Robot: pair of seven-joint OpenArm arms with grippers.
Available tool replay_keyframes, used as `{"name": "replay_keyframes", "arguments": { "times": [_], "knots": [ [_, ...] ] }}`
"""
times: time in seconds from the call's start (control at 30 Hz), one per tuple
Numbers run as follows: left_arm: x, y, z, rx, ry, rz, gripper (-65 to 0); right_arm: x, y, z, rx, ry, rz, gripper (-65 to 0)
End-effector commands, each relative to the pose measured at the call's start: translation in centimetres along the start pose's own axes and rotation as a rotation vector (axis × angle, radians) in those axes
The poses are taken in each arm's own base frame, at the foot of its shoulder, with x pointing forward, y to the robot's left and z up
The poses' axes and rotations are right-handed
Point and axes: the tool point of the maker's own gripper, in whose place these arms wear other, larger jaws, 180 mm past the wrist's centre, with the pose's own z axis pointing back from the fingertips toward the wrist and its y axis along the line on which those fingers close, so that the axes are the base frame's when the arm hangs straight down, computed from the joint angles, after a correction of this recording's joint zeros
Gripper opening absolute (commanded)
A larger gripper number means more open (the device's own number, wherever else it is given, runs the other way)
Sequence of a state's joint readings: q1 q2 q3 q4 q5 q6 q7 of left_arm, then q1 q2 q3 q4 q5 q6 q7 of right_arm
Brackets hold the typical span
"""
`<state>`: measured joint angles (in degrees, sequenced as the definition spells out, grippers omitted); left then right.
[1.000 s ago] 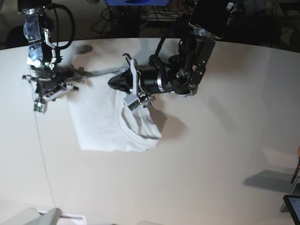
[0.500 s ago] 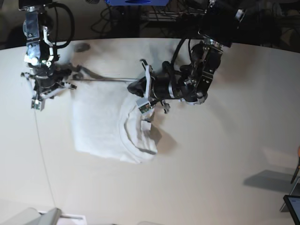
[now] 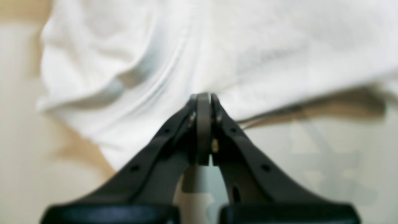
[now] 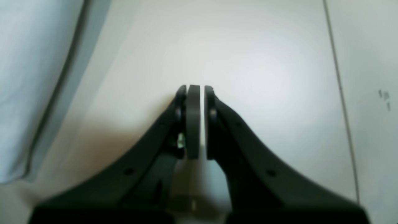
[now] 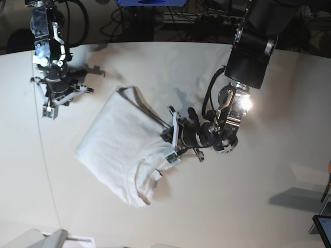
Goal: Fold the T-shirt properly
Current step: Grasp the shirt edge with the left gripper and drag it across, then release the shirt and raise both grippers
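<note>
A pale, matte tabletop (image 5: 269, 206) fills most of the base view, its far edge curving against a dark background strung with black cables (image 5: 170, 23). A thin seam line (image 5: 45, 175) runs down its left side. Near the right edge lies a soft grey shadow (image 5: 297, 199).

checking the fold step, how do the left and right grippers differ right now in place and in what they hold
The left gripper sits at the edge of the plain white wrinkled cloth T-shirt, near the middle of the pale tabletop; the right gripper hangs over bare tabletop at its far corner, clear of the shirt. The left wrist view shows the jaws shut with cloth right at their tips; the right wrist view shows shut jaws holding nothing. Both are black and closed.
</note>
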<state>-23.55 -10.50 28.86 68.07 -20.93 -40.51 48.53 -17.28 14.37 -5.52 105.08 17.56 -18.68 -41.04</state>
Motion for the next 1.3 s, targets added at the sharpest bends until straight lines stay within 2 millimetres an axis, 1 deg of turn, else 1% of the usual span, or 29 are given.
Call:
{"name": "replay_keyframes", "arguments": {
  "times": [0.0, 0.07, 0.13, 0.2, 0.27, 0.33, 0.4, 0.5, 0.57, 0.67, 0.73, 0.87, 1.0, 1.07, 1.17, 1.27],
  "knots": [
    [0.8, 1.5, 0.3, 0.039, 0.002, -0.014, -65.0, 1.7, 0.0, 0.3, -0.001, -0.055, 0.005, -63.0],
    [2.4, 2.0, -0.1, 0.035, -0.041, -0.002, -65.0, 2.1, -0.1, 0.2, -0.002, -0.064, 0.008, -63.0],
    [3.6, 2.6, -0.1, 0.039, -0.070, 0.012, -65.0, 2.8, 0.0, 0.1, 0.000, -0.079, 0.007, -63.0],
    [4.9, 3.6, 0.5, 0.061, -0.124, 0.056, -65.0, 3.6, 0.0, 0.0, 0.001, -0.095, 0.012, -63.0],
    [6.5, 4.8, 1.9, 0.097, -0.196, 0.101, -65.0, 4.8, -0.1, -0.1, -0.001, -0.121, 0.016, -63.0],
    [5.9, 5.8, 3.4, 0.140, -0.218, 0.150, -65.0, 6.1, 0.0, -0.5, -0.003, -0.142, 0.013, -63.0],
    [5.5, 6.2, 5.1, 0.184, -0.231, 0.155, -65.0, 7.5, -0.5, -1.2, -0.012, -0.159, 0.028, -63.0],
    [2.6, 5.8, 7.1, 0.240, -0.208, 0.171, -65.0, 9.4, -0.1, -2.5, 0.016, -0.175, 0.075, -63.0],
    [0.3, 4.8, 7.4, 0.247, -0.175, 0.172, -65.0, 10.5, 0.2, -3.3, 0.035, -0.184, 0.104, -63.0],
    [-2.6, 3.1, 6.9, 0.228, -0.131, 0.202, -65.0, 12.1, 0.0, -4.1, 0.028, -0.198, 0.106, -63.0],
    [-4.0, 2.0, 6.5, 0.210, -0.107, 0.221, -65.0, 13.1, -0.2, -4.7, 0.021, -0.204, 0.101, -63.0],
    [-5.1, 1.0, 5.9, 0.190, -0.089, 0.241, -65.0, 14.9, -0.3, -5.8, 0.017, -0.212, 0.102, -63.0],
    [-4.4, 1.5, 5.9, 0.194, -0.101, 0.239, -65.0, 16.3, 0.5, -6.6, 0.062, -0.211, 0.154, -63.0],
    [-3.1, 2.3, 5.7, 0.194, -0.116, 0.229, -65.0, 16.4, 0.7, -7.1, 0.076, -0.200, 0.169, -63.0],
    [-2.0, 3.0, 4.5, 0.172, -0.127, 0.260, -65.0, 16.1, 0.7, -7.6, 0.082, -0.182, 0.174, -63.0],
    [0.3, 3.6, 3.2, 0.141, -0.161, 0.285, -65.0, 16.1, 1.1, -7.7, 0.095, -0.185, 0.183, -63.0]
  ]
}}
